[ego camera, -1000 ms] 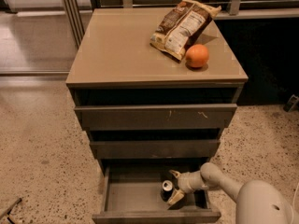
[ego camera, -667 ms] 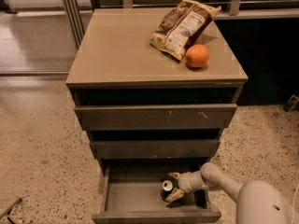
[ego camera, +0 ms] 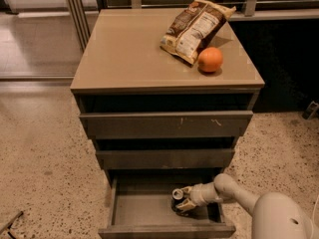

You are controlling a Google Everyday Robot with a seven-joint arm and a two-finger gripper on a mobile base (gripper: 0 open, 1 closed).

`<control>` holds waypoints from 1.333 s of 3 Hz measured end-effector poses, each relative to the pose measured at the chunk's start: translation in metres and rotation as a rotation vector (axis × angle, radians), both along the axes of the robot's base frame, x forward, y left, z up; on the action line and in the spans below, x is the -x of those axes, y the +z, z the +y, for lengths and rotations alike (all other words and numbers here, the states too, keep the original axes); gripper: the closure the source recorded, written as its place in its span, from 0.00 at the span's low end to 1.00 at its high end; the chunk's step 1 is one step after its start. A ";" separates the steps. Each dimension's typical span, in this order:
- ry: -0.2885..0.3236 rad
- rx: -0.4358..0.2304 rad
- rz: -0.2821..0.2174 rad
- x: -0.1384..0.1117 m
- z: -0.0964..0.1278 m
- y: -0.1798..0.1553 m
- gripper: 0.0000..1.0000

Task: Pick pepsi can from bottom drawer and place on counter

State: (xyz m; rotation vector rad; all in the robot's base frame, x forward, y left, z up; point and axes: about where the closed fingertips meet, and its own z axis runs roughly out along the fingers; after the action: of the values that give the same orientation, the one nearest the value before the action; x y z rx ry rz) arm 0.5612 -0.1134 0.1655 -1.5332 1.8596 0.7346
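The bottom drawer [ego camera: 144, 210] is pulled open at the base of the cabinet. The pepsi can [ego camera: 177, 200] stands upright in its right half, dark with a silver top. My gripper [ego camera: 185, 198] reaches into the drawer from the right, its fingers [ego camera: 186, 205] set around the can's right side. The counter [ego camera: 134, 49] is the tan top of the cabinet, well above the gripper.
A brown-and-white snack bag [ego camera: 195, 28] and an orange [ego camera: 210, 59] lie on the counter's right part. Two upper drawers [ego camera: 167, 125] sit slightly ajar above the open one. Speckled floor [ego camera: 45, 148] surrounds the cabinet. My arm's white body [ego camera: 279, 218] fills the lower right.
The gripper has edged slightly left, closer around the can. The can stays in the same spot in the drawer.
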 end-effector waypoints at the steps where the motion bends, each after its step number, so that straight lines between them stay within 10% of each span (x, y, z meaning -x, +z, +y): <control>1: 0.009 -0.006 -0.004 0.003 0.004 0.005 0.96; 4: 0.071 -0.016 -0.065 0.029 0.025 0.156 1.00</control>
State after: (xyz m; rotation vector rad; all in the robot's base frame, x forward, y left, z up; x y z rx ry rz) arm 0.5320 -0.0884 0.3218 -1.6007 1.7563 0.7213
